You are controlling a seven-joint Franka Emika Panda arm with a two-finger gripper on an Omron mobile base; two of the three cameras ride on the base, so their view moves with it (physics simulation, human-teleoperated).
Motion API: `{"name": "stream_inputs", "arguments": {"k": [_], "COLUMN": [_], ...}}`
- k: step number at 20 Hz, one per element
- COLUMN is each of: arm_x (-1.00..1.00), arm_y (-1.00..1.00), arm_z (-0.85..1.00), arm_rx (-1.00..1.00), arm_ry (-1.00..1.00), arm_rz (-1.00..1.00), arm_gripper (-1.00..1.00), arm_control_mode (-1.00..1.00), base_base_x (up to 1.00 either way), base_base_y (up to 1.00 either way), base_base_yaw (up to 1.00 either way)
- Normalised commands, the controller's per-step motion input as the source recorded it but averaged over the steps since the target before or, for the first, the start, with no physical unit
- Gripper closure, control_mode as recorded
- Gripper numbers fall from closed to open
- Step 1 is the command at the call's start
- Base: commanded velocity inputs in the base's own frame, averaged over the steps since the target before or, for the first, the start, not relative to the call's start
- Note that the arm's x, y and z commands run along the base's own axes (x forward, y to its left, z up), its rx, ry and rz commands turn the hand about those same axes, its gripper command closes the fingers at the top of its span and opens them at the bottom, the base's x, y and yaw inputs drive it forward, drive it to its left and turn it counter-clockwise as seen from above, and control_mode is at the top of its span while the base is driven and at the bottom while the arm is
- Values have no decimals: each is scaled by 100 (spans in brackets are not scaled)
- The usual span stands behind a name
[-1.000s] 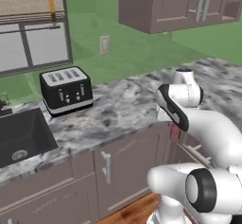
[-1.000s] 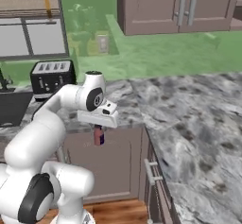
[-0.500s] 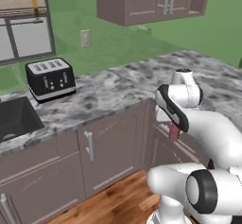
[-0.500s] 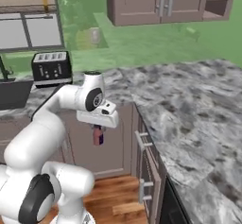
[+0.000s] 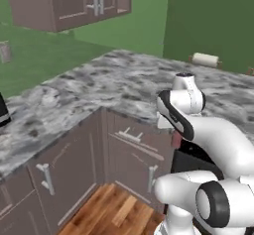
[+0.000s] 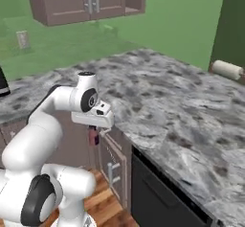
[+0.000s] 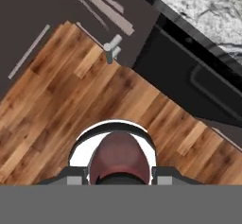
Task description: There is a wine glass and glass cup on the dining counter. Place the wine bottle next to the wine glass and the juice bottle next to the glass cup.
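Reddish-pink plastic is showing between the finger tips of the gripper in the hand view: the juice bottle is sitting pinched there, seen end-on, so its cap and most of its shape are hard to make out. In the right base view the juice bottle is hanging as a small dark-red stub under the gripper, just in front of the brown cabinet doors, with the hand covering its upper part. In the left base view the juice bottle is peeking out as a thin sliver behind the white arm, which is hiding the gripper itself. A marbled worktop is running far and to the right, cut off by the frame edge. A pale stool backrest is standing behind its far right edge, blurred. Wooden floor is lying below the hand, and a black appliance front is standing beside the cabinets.
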Motion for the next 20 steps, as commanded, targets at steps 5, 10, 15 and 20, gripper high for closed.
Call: {"name": "stream_inputs", "arguments": {"k": [5,10,15,20], "arm_x": [0,0,0,0], "arm_y": [0,0,0,0], "arm_z": [0,0,0,0], "arm_rx": [0,0,0,0], "arm_ry": [0,0,0,0], "arm_rz": [0,0,0,0], "arm_gripper": [100,100,100,100], "arm_control_mode": [100,100,100,100], "base_base_x": [-13,-15,-11,-6], "base_base_y": [13,11,8,3], "base_base_yaw": [-79,-79,-79,-80]}}
